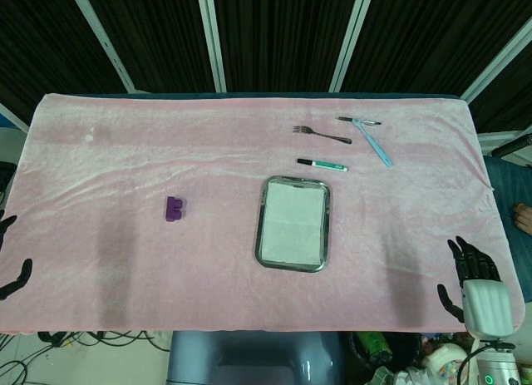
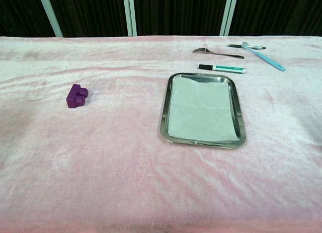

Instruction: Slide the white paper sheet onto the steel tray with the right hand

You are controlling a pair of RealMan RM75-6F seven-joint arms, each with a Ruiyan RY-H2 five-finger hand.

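The white paper sheet (image 2: 203, 110) lay flat inside the steel tray (image 2: 164, 123), its edges within the raised rim all round, so I judged the slide done. The tray sat a little right of the table's (image 1: 125, 260) middle, nearer the front edge than the back. My right hand (image 1: 476, 287) hung at the front right corner of the table, well apart from the tray, fingers spread and holding nothing; the chest view did not show it at all. My left hand (image 1: 10, 262) showed only as dark fingertips at the left edge of the head view, off the front left corner, and I could not tell whether it was spread or curled. The sheet looked thin, light and limp, the kind of thing that would buckle if pushed from one edge and cling to the cloth. If it needed moving again, I would press down flat on its middle with the fingertips and drag, not pinch an edge, since the tray's rim would get in the way of a pinch. Toward the back right lay a green marker (image 2: 222, 68) just behind the tray, then a fork (image 2: 216, 53) and a blue toothbrush (image 2: 264, 56), and a purple block (image 2: 76, 95) sat left of the tray.
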